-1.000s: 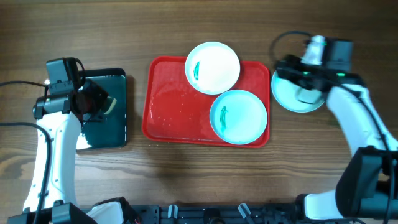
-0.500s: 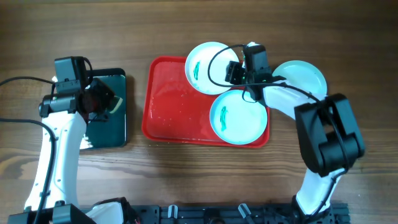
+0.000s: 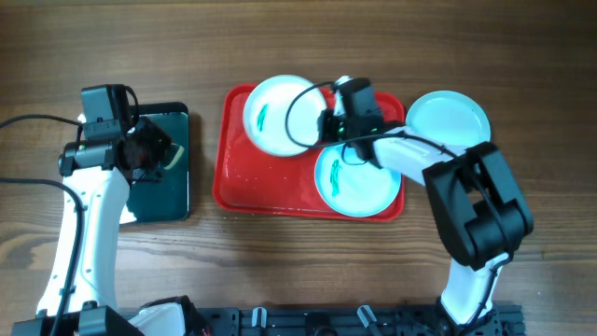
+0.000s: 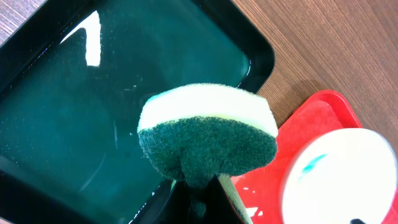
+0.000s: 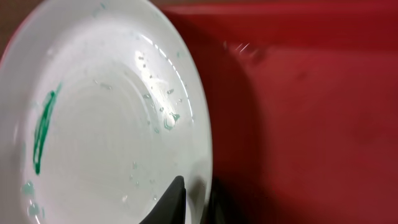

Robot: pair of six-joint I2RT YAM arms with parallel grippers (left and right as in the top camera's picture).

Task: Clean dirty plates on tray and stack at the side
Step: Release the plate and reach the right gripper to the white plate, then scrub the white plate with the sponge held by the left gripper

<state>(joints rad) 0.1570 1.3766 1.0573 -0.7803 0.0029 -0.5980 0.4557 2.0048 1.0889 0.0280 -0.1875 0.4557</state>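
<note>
- Red tray: lies at the middle of the table, long side across the view. Droplets show on its bare floor.
- White plate: sits in the tray's far-left part, with its far edge over the tray's far rim. A teal-green smear marks the plate's left half, and water beads lie near its centre.
- Right gripper: reaches in over the middle of the tray and is clamped on the white plate's right rim. One dark finger lies on the plate's inner face. Whether the plate is lifted clear of the tray floor cannot be told.
- Inner turquoise plate: lies flat in the tray's near-right corner, just beside the white plate. It carries a small green smear left of its centre.
- Outer turquoise plate: rests on the table just beyond the tray's right rim, level with the tray's far edge.
- Black tray: sits on the table left of the red tray, with a strip of bare wood between them. It holds a film of liquid.
- Left gripper: is on the red tray's left side, above the black tray, closed on the base of a sponge. The sponge has its green scouring face toward the wrist camera and a pale foam layer behind.
</note>
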